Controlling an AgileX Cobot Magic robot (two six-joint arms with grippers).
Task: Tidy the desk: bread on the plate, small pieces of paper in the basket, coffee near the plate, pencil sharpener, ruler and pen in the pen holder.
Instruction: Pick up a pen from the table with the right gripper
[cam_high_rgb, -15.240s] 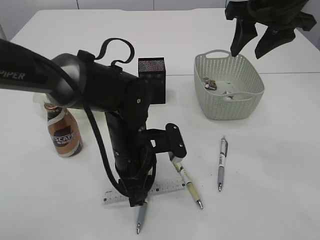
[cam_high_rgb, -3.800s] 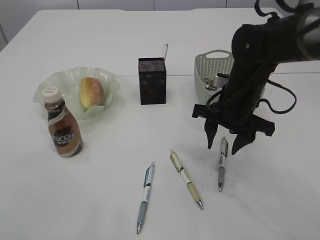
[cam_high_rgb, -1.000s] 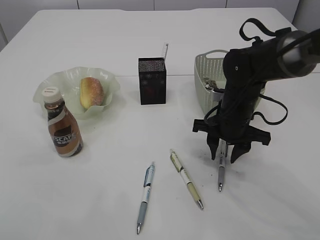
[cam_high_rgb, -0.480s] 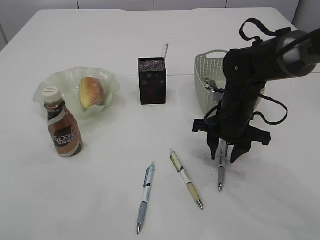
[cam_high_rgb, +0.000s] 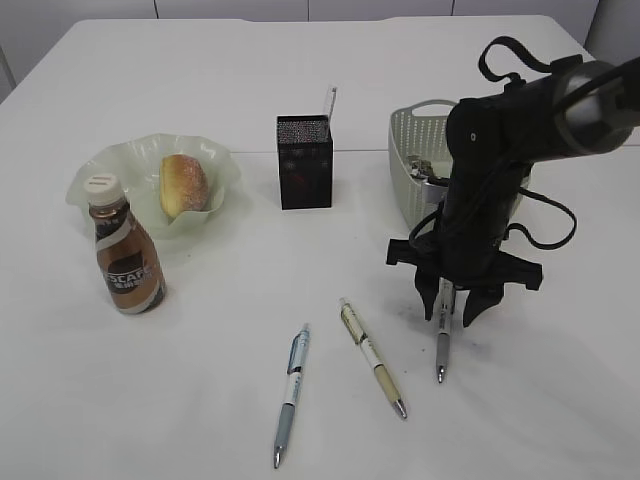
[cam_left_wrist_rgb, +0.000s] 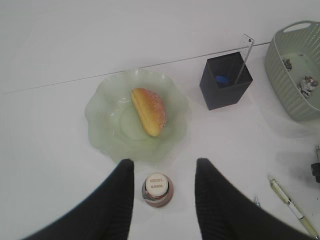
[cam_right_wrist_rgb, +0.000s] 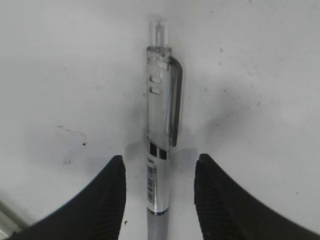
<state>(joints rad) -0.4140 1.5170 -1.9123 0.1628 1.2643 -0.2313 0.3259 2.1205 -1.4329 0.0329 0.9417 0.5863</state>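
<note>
My right gripper (cam_high_rgb: 452, 312) is open, low over the table, with its fingers on either side of a grey and clear pen (cam_high_rgb: 441, 345); the right wrist view shows that pen (cam_right_wrist_rgb: 160, 150) between the open jaws (cam_right_wrist_rgb: 160, 187), not touched. Two more pens lie on the table: a yellow one (cam_high_rgb: 372, 357) and a blue one (cam_high_rgb: 290, 393). The black pen holder (cam_high_rgb: 304, 161) has a ruler (cam_high_rgb: 329, 101) standing in it. The bread (cam_high_rgb: 183, 185) lies on the green plate (cam_high_rgb: 105, 170), with the coffee bottle (cam_high_rgb: 126, 258) beside it. My left gripper (cam_left_wrist_rgb: 162, 172) is open high above the bottle (cam_left_wrist_rgb: 157, 189).
The grey-green basket (cam_high_rgb: 410, 150) stands behind my right arm with small paper pieces inside. The left wrist view shows the plate (cam_left_wrist_rgb: 102, 120), the bread (cam_left_wrist_rgb: 148, 111), the pen holder (cam_left_wrist_rgb: 225, 80) with something blue inside, and the basket (cam_left_wrist_rgb: 287, 75).
Over the last second my right gripper has stayed low over the grey pen with its jaws open; nothing else has moved. Earlier it came down onto that pen.
</note>
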